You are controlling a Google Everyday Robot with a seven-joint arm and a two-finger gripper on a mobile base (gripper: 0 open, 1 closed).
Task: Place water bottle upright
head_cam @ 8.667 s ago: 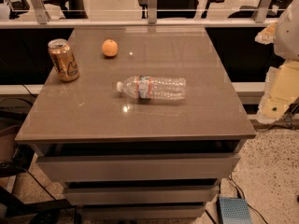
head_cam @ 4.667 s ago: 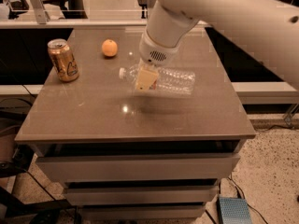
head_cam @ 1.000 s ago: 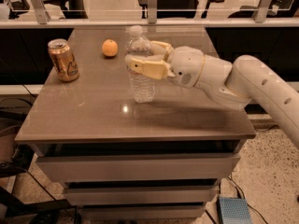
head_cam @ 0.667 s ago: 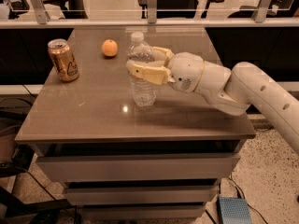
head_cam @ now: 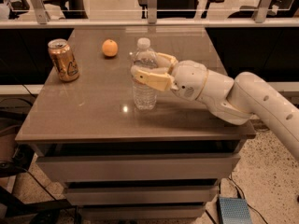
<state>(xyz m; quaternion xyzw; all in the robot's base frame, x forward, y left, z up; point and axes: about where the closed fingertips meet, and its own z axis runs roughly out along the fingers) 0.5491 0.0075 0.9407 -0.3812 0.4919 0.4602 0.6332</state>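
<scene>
— Water bottle [head_cam: 144, 95]: where did it stand?
— Upright, mid-table [head_cam: 93, 118]. The gripper [head_cam: 147, 65] reached in from the right, fingers closed around its middle.
— Anything crowding it?
— Gold can [head_cam: 63, 59] at far left, orange [head_cam: 110, 47] farther back; both well apart.

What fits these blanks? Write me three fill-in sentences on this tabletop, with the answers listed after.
1. The water bottle stands ___ on the table.
2. The gripper, at mid-table, is closed around the ___.
3. In the picture, the gold can stands to the ___ of the orange.
Missing words: upright; water bottle; left.
</scene>
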